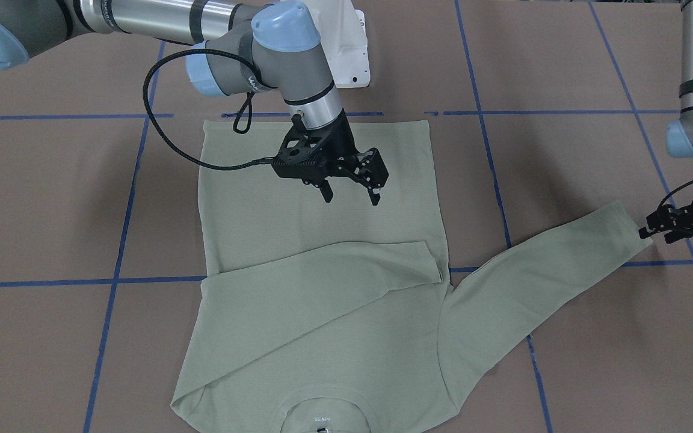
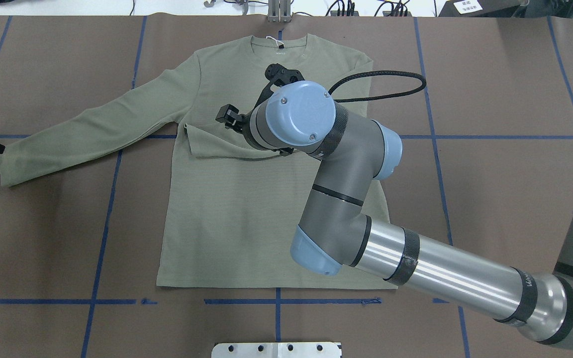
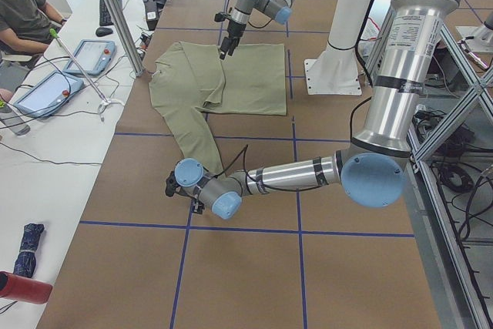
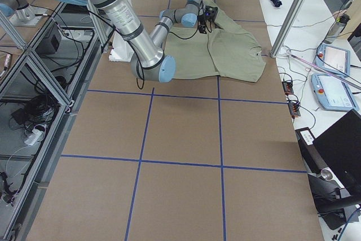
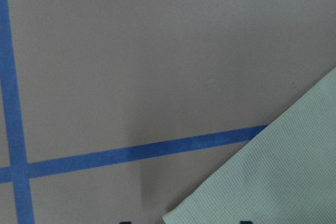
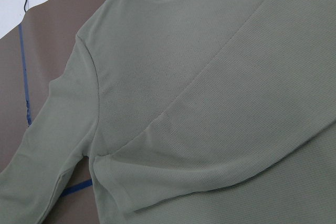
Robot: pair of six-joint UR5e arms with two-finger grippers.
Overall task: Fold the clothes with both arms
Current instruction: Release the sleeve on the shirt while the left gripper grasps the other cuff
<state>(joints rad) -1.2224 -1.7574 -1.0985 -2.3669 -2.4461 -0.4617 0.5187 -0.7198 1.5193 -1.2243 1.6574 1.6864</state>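
In the overhead view, the left tool (image 1: 653, 233) is at 9 o'clock, released, its fingertips spread just beside the cuff (image 2: 5, 166) of the outstretched sleeve (image 2: 92, 134). The shirt (image 2: 246, 209) lies flat in the middle of the brown surface (image 2: 490, 199) with its collar (image 2: 279, 44) at 12 o'clock. Its other sleeve (image 2: 212, 146) is folded across the chest. The right tool (image 1: 351, 193) hangs above the shirt body, its fingers apart and holding nothing.
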